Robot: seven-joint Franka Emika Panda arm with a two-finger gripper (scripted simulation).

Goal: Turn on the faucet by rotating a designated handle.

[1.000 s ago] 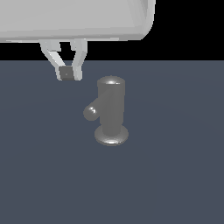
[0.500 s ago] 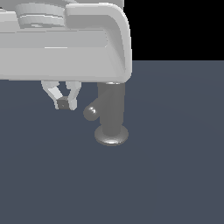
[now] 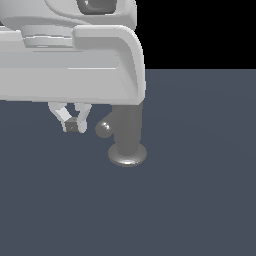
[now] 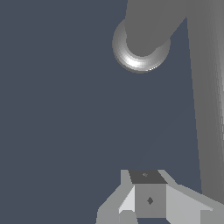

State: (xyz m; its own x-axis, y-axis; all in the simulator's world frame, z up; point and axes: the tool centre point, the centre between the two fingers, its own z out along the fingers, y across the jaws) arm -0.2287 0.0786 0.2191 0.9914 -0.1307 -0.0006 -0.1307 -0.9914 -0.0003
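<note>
One end effector (image 3: 73, 126) hangs with jaws closed on nothing, just beside the handle (image 3: 104, 128) but apparently not touching. The handle projects from the faucet (image 3: 127, 135), upright on the surface (image 3: 200, 190). Rotation is probably not yet begun.

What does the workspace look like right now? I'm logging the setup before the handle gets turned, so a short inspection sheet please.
Surface: plain dark blue-grey floor, bare where seen.
Faucet: grey, upright on its round base; top hidden by the arm.
Handle: rod sticking out toward the exterior view's left, untouched.
Clutter: nothing seen.
Gripper: shut, holding nothing, apart from the handle on the exterior view's left.
Cables: nothing seen.
Surroundings: black background.
</note>
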